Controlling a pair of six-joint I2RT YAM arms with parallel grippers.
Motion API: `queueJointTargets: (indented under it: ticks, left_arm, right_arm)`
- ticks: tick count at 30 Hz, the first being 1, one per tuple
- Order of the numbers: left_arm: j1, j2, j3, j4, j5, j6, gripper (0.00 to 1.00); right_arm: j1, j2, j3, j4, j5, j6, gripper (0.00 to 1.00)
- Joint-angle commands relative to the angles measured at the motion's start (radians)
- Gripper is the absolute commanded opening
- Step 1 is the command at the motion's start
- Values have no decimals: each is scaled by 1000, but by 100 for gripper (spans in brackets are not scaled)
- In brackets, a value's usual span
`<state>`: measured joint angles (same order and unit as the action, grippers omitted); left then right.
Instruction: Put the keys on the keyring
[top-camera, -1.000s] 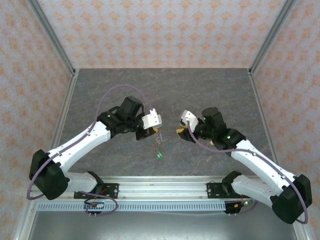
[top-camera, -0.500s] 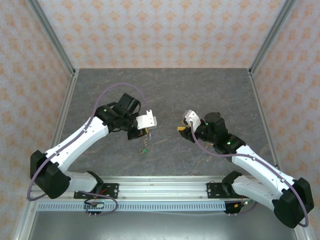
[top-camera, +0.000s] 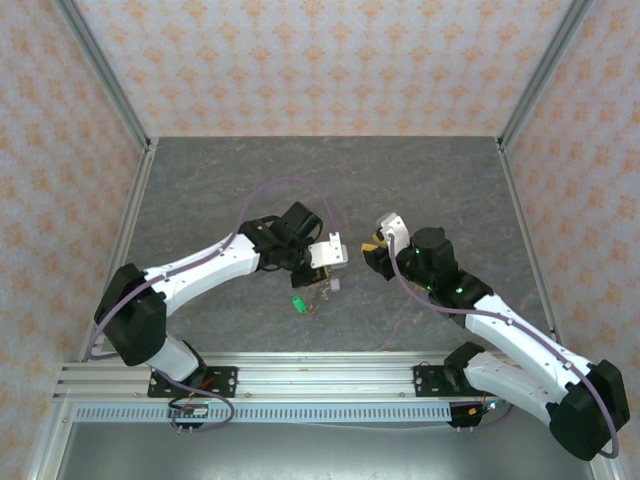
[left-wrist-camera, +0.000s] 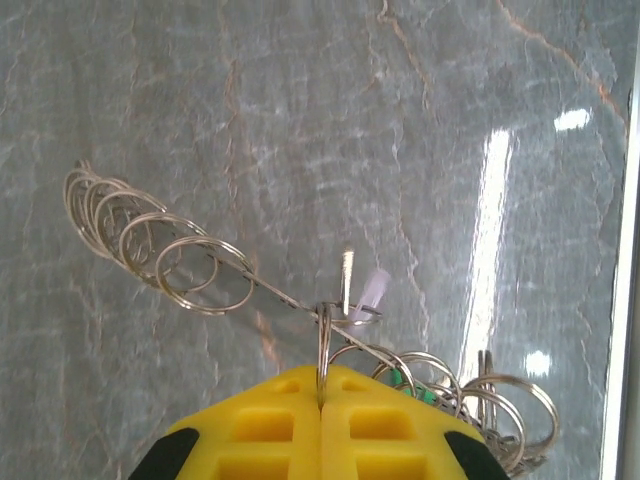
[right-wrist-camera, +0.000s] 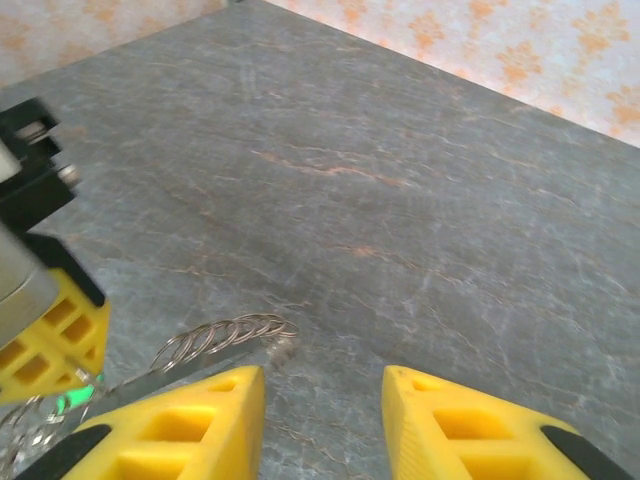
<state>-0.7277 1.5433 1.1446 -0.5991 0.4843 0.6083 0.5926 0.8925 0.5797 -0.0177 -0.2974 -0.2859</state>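
Left gripper (left-wrist-camera: 320, 392): pads pressed together, pinching the keyring (left-wrist-camera: 270, 289) over the table (left-wrist-camera: 300, 120); green tag (top-camera: 297, 303) among its rings; right gripper (right-wrist-camera: 322, 405): fingers spread, near the coils.

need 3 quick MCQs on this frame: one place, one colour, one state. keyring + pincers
1. The keyring is
A. lying loose, unheld
B. clamped in the left pincer
C. looped round an arm's elbow

2. The tag on it is
A. red
B. blue
C. green

3. The right pincer is
A. open, holding nothing
B. shut on a key
C. shut on the tag

Answers:
1 B: the left wrist view shows the yellow fingers closed on one of its rings.
2 C: the top view shows a green tag hanging below the left pincer.
3 A: the right wrist view shows a bare gap between that pincer's fingers.
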Motion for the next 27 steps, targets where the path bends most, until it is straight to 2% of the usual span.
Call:
queueJointTargets:
  ticks: [1, 5, 10, 16, 20, 22, 24, 27]
  left_arm:
    - [-33, 44, 29, 47, -38, -51, 0]
    - [-62, 92, 42, 88, -30, -83, 0]
    - [-86, 169, 81, 141, 21, -144, 1]
    - [-110, 244, 108, 204, 40, -209, 6]
    - [-111, 255, 104, 235, 48, -235, 8]
    - [-112, 248, 97, 247, 55, -238, 17]
    - [-110, 237, 92, 250, 65, -236, 17]
    - [-110, 199, 63, 292, 70, -250, 22]
  right_arm:
    - [-3, -17, -17, 15, 155, 92, 36]
    - [-6, -18, -33, 2, 272, 152, 36]
    - [-13, -17, -53, -14, 304, 246, 39]
    - [-17, -25, -81, -33, 413, 379, 40]
    - [-22, -30, -93, -43, 438, 433, 41]
    - [-24, -29, -96, -51, 440, 450, 41]
    - [-28, -27, -98, -58, 436, 469, 41]
    - [-34, -20, -95, -71, 405, 508, 41]
